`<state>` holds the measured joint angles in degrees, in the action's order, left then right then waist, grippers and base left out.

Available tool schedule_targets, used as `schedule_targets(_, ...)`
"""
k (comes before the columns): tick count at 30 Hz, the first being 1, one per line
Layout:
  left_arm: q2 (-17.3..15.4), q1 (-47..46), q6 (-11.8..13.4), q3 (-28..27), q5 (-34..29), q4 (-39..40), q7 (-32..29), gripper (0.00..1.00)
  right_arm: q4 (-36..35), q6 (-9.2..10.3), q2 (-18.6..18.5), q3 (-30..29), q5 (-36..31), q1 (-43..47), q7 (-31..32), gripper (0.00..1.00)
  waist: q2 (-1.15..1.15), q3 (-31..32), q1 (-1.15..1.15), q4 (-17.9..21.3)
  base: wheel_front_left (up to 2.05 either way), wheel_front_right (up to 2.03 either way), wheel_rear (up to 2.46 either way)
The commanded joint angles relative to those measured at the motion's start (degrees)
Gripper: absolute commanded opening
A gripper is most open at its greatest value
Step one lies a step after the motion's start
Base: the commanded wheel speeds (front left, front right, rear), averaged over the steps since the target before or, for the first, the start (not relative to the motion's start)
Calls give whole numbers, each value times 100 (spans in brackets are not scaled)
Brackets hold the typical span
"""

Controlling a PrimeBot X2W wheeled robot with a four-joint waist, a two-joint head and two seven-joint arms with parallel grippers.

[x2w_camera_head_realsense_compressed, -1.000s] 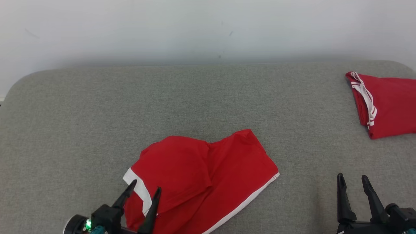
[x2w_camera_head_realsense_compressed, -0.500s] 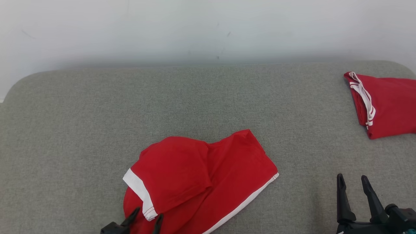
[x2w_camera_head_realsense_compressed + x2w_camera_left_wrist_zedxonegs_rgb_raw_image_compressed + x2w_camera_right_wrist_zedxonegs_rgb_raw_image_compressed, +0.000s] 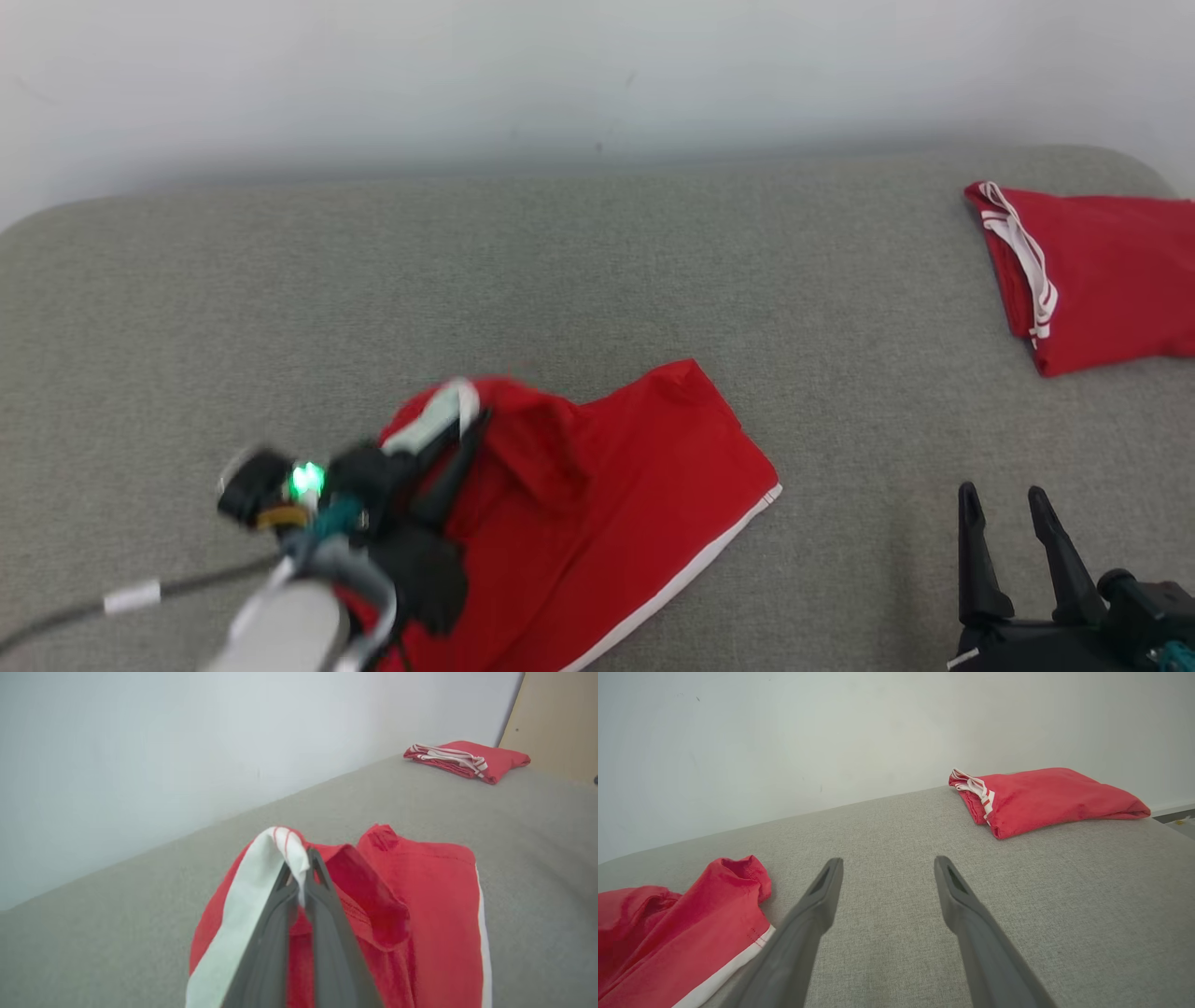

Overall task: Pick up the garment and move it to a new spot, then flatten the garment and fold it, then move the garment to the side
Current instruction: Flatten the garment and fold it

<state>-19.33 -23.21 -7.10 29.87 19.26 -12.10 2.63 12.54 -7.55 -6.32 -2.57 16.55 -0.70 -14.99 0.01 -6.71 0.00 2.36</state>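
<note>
Count: two red garments, two grippers, one grey cushion [image 3: 653, 261]. Left gripper [image 3: 301, 870] is clenched on the white band [image 3: 252, 896] of the garment [image 3: 635, 485], holding that edge up. The rest lies crumpled at centre-front of the cushion. Right gripper [image 3: 1004, 499] is at front right, jaws apart, holding nothing, clear of the cloth. Folded garment [image 3: 1111, 271] lies far right, well apart.

Two red white-trimmed cloth garments are lying on one grey fabric surface [image 3: 653, 261]: loose garment [image 3: 644, 485] in left pincer [image 3: 301, 861], folded garment [image 3: 1111, 271] well beyond it.
</note>
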Motion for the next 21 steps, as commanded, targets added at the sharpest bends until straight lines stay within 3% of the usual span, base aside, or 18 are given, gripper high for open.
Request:
schedule_targets(1,-35,-179,-19,13,14,-11,-33,0,0,16,6,15,12,-69,-23,100,-1,-98,0,106,0,0,0)
schedule_targets(13,-694,-2901,-30,1164,751,-1190,-175,0,68,16,147,81,52,-534,-17,100,-1,-736,0,843,0,0,0)
schedule_targets(21,-709,-4214,-30,1834,1126,-2172,182,0,73,16,180,98,56,-724,-15,100,-1,-992,0,1058,0,0,0)
